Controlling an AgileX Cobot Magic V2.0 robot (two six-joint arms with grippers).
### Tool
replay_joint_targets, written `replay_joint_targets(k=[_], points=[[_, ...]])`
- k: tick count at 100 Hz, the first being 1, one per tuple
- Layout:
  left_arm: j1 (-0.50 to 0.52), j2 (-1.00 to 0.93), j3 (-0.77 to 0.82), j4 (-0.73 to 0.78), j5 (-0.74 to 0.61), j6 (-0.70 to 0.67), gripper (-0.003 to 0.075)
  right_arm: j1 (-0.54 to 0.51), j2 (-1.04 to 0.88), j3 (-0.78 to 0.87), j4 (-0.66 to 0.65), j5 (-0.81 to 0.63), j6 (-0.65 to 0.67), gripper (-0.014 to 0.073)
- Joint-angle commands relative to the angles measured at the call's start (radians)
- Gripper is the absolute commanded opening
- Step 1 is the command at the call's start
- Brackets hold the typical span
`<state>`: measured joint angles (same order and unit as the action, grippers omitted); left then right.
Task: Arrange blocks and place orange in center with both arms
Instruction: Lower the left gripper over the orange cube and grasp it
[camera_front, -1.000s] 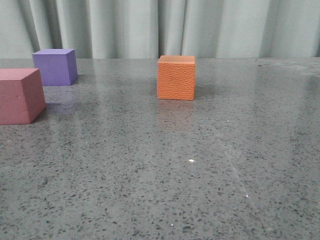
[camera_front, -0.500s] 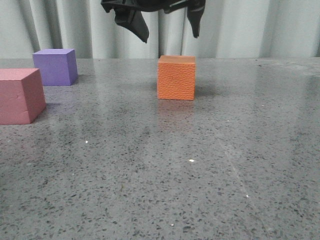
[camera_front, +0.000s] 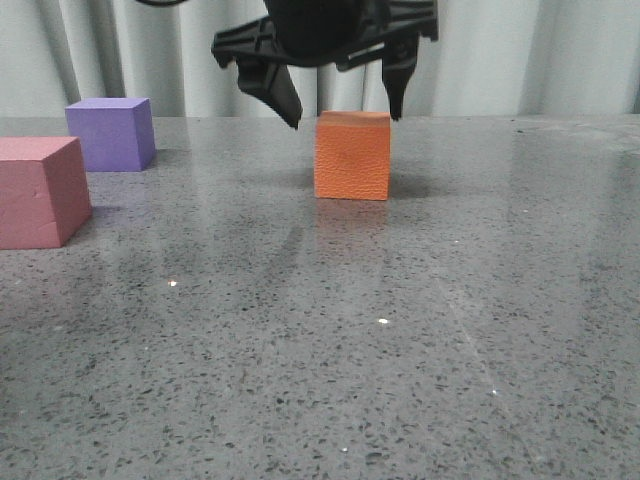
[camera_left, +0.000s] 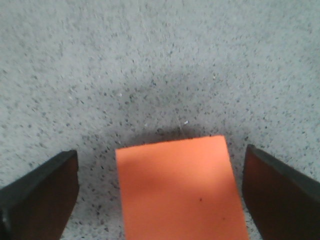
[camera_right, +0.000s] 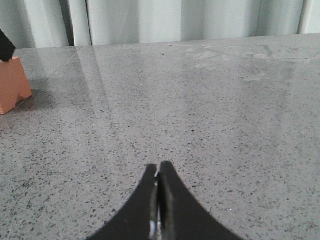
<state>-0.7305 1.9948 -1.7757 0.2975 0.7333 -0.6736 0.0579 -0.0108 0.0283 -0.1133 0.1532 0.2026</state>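
Note:
The orange cube stands on the grey table near the back middle. My left gripper hangs open just above it, one finger on each side, not touching. In the left wrist view the orange cube lies between the two spread fingers. The purple cube stands at the back left. The pink-red cube stands at the left edge, nearer than the purple one. My right gripper is shut and empty over bare table; the orange cube shows far off at that view's edge.
The speckled grey tabletop runs back to a pale curtain. No other objects stand on it.
My left gripper has come down into the front view from above and now hangs open right over the orange cube. The cubes have not moved.

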Motion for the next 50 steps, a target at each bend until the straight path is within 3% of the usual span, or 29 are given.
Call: replay_joint_targets(k=[1,22,50], points=[[-0.020,-0.039,-0.034,-0.007,-0.037,-0.008,0.0618,-0.004,-0.024,-0.015,-0.002,-0.085,-0.008,-0.0067],[-0.037,-0.014,-0.032,-0.002,-0.022,-0.008,0.0597,-0.004,-0.024,-0.015,-0.002,-0.085,-0.008,-0.0067],[-0.037,-0.016,-0.032,0.022,-0.007,-0.004,0.0292,-0.004,-0.024,-0.015,-0.002,-0.085,-0.008,-0.0067]])
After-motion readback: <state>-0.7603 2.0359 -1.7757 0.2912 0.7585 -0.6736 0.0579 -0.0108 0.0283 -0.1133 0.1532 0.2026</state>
